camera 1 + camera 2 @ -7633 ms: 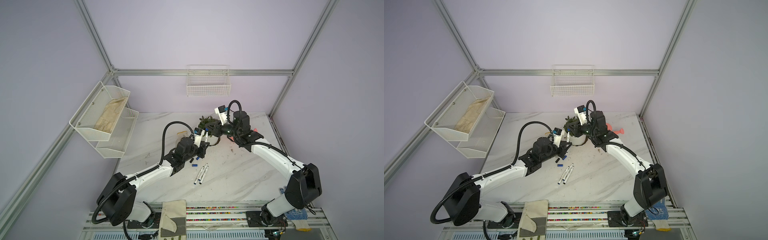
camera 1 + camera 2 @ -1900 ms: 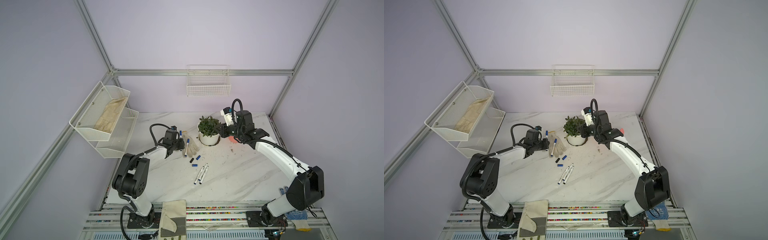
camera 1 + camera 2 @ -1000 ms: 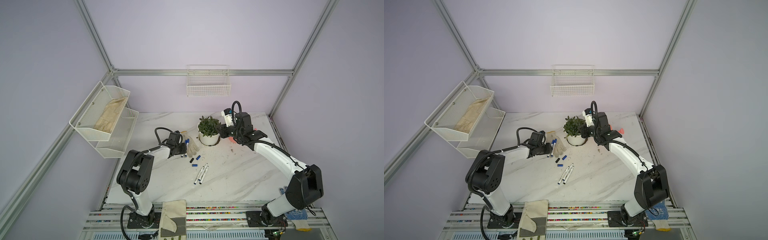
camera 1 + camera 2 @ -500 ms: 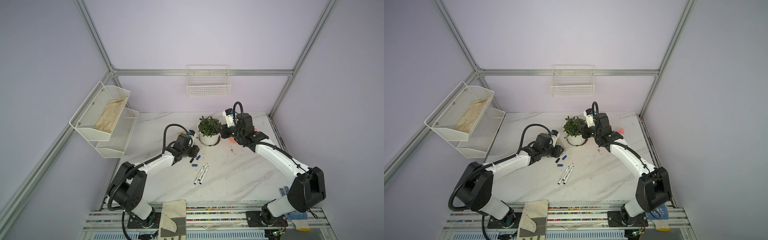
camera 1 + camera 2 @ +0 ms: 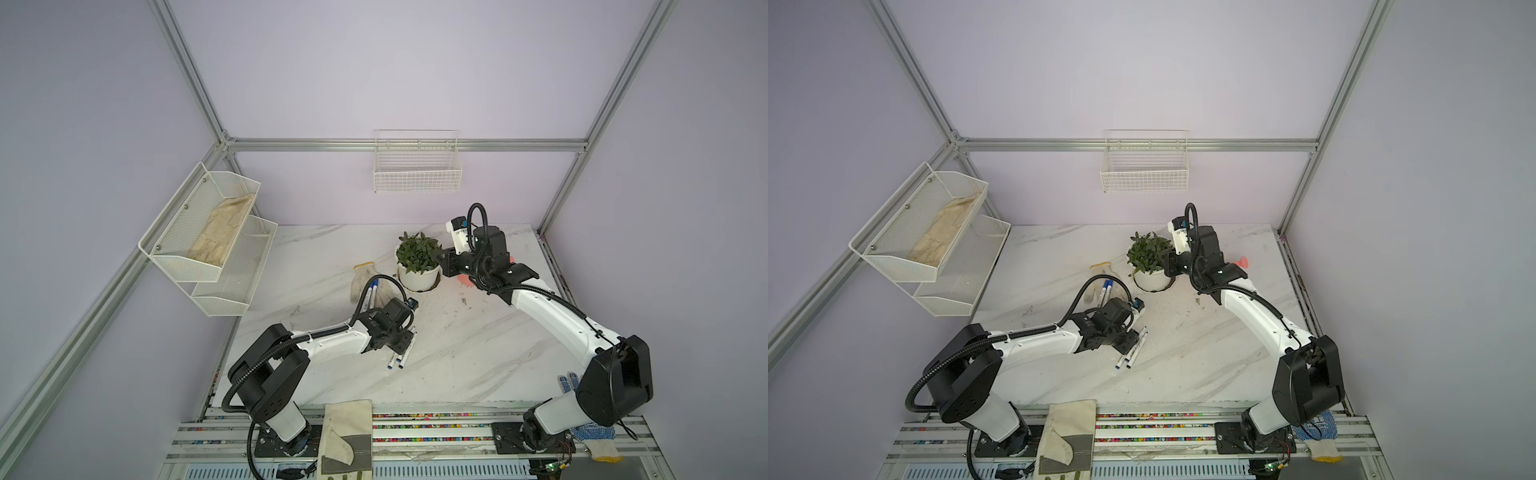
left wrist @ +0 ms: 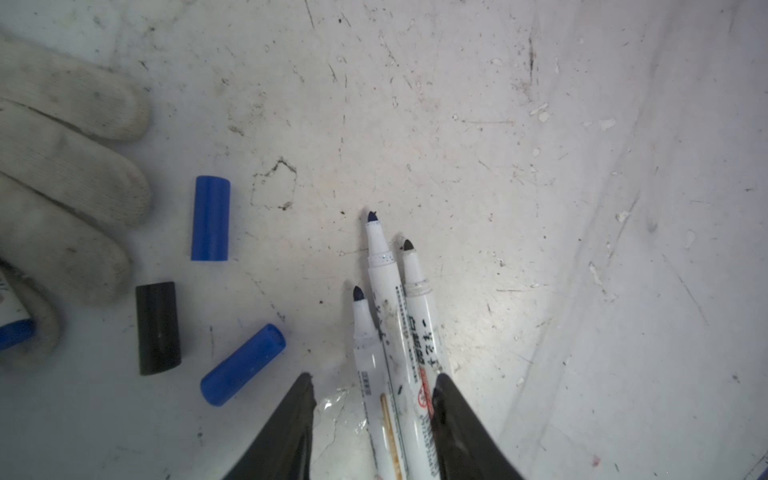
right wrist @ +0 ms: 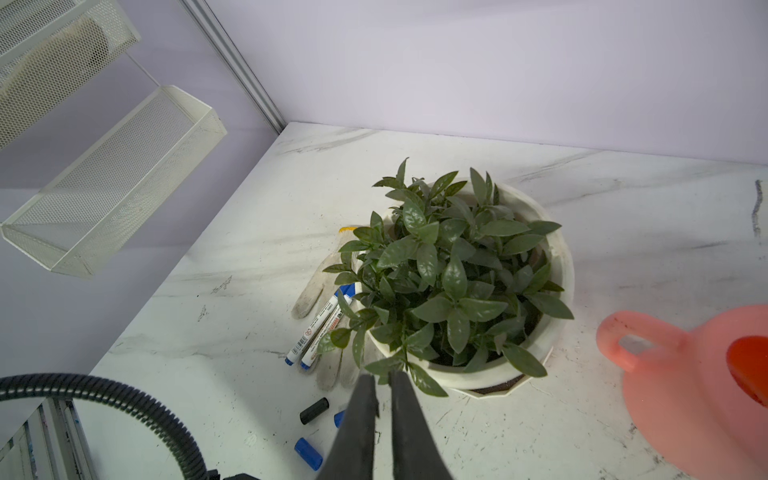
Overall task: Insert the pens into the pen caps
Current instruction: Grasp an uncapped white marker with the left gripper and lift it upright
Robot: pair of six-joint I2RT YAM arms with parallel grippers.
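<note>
On the left we see a white knitted work glove lying flat on the white marble-patterned tabletop, with two capped white marker pens resting across it. Just beside the glove's fingertips lie three loose caps, apart from one another: a blue plastic cap, a black plastic cap and a second blue plastic cap. Next come three uncapped white marker pens, side by side on the table, barrels touching. Our left gripper straddles them, jaws partly apart, gripping nothing. One finger is close against the outermost pen, and we cannot tell whether it touches. Further right stands a green leafy plant in a round white pot. Our right gripper hovers near its rim, fingers drawn together and empty. Rightmost sits a pink plastic vessel.
</note>
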